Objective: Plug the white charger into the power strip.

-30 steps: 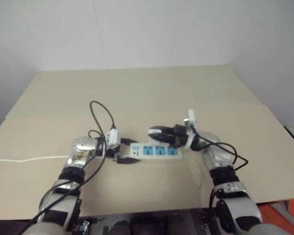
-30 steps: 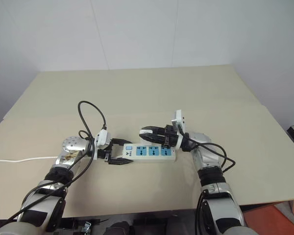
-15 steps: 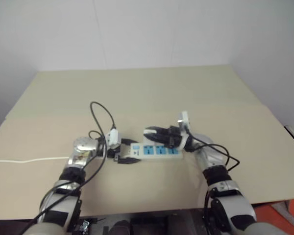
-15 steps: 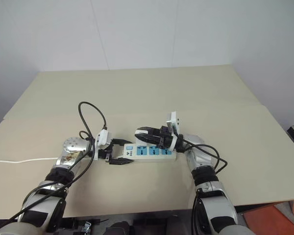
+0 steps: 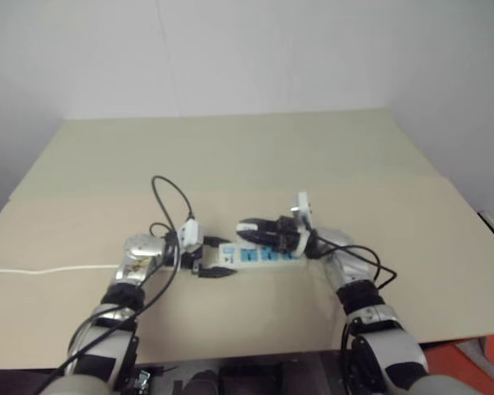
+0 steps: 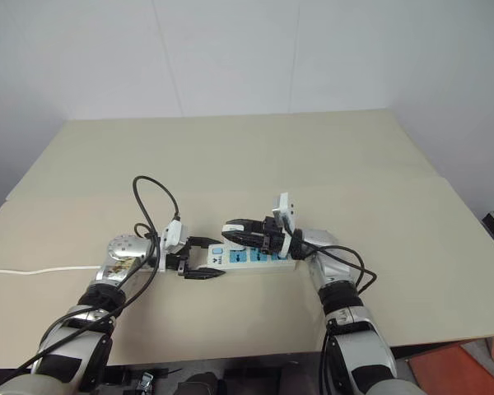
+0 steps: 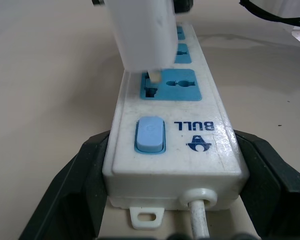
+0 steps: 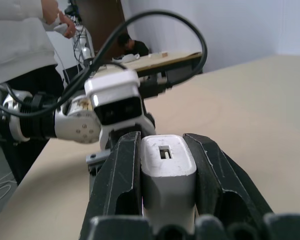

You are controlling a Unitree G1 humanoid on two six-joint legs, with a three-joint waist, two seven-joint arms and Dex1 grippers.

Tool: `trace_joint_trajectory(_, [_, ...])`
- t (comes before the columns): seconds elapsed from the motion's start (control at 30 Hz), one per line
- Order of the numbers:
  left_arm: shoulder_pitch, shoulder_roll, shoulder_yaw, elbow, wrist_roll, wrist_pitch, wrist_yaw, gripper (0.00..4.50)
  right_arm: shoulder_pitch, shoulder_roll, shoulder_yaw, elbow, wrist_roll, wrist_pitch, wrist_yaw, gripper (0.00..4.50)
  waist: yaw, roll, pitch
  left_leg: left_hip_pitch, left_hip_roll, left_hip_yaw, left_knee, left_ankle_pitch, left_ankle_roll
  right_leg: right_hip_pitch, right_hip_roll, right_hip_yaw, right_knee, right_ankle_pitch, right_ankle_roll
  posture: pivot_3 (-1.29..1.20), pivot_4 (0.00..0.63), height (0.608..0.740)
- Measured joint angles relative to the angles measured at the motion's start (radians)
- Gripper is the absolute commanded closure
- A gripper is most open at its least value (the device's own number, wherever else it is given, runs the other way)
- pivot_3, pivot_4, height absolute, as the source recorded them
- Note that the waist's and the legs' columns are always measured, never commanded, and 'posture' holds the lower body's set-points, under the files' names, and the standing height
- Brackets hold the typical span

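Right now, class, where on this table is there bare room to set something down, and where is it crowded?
Free: the table's far half beyond the power strip, and its right side past the right gripper. Crowded: the centre, where the left gripper clamps the strip's switch end and the white charger meets the nearest socket.

Beige tabletop [image 6: 230, 156], white wall [image 6: 230, 49] behind; person [image 8: 20, 45] standing past table edge, bkgd.
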Motion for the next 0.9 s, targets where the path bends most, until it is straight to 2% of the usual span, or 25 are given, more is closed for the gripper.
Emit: trace_joint_trajectory(0.9, [0.002, -0.004, 0.001, 0.019, -0.004, -0.019, 0.001, 1.23, -0.03, 0.012, -0.016, 0.156, -0.029, -0.165, 0.045, 3.39, 0.0, 0.001, -0.002, 0.0, 0.0, 0.0, 0.0, 0.0, 0.0, 0.001, 0.0, 0.0, 0.0, 0.0, 0.0, 0.0, 0.15, 0.74])
